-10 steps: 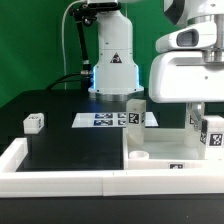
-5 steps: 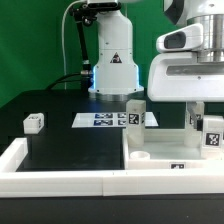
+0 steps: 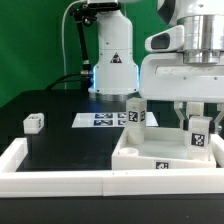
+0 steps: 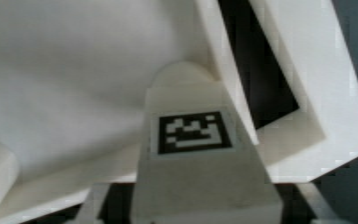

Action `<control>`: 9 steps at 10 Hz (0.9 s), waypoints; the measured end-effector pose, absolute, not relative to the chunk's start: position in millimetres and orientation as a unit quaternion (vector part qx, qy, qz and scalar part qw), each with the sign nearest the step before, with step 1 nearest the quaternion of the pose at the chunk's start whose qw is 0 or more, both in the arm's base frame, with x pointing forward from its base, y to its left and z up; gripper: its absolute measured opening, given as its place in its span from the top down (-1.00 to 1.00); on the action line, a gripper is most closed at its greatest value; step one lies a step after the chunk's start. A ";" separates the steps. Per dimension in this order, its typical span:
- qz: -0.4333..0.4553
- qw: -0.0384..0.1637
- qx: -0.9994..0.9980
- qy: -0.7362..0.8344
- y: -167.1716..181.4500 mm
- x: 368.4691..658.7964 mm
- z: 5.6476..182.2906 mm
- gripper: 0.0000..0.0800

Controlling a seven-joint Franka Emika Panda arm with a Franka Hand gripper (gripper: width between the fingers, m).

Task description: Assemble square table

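Gripper (image 3: 197,122) fingers clamp a white tagged leg block (image 3: 198,136), holding it upright at the near corner of the square tabletop (image 3: 160,155) on the exterior view's right; in the wrist view the same leg (image 4: 194,150) fills the middle, tag facing the camera, with the slab's white surface (image 4: 69,90) spread behind it. Two other legs stand at the slab's far corners, and a fourth small tagged block (image 3: 34,122) lies well apart on the black surface, near the exterior view's left. The marker board (image 3: 100,119) lies beyond, and the long white rail (image 3: 60,180) borders the front. The step in hand looks like screwing this leg into its corner hole: keep the block vertical, turn it in the hole, and then let go. The hole itself is hidden beneath the leg.
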State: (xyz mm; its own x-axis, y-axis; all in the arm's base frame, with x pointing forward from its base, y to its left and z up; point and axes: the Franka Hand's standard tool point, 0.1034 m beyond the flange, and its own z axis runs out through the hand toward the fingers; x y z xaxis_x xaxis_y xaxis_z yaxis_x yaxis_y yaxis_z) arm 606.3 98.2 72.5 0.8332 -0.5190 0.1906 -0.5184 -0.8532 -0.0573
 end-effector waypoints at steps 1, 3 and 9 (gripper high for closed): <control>-0.100 0.002 -0.957 0.271 98.6 606.3 72.5 0.25; -0.101 0.004 -0.958 0.267 103.5 606.5 73.0 -0.45; -0.104 0.019 -0.977 0.187 96.9 584.1 112.4 -0.62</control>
